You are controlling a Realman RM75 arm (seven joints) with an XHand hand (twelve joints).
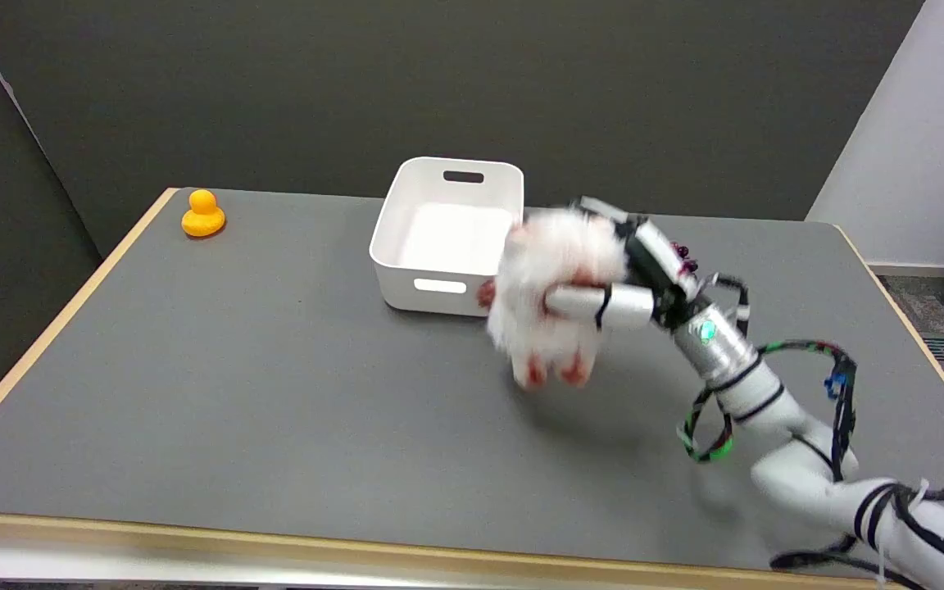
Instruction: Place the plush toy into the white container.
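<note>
A fluffy white plush toy (550, 283) with red paws hangs in the air just right of the white container (447, 238). My right hand (628, 274) grips it from the right, with fingers wrapped across its body. The toy's left edge overlaps the container's near right corner in the picture; its shadow falls on the table below. The container is a white rectangular bin with handle slots, and its inside looks bare. The toy is blurred.
A small orange rubber duck (202, 215) sits at the far left corner of the grey table (275, 393). My arm's cable loops (767, 393) hang over the table's right side. Wood-coloured edges border the table.
</note>
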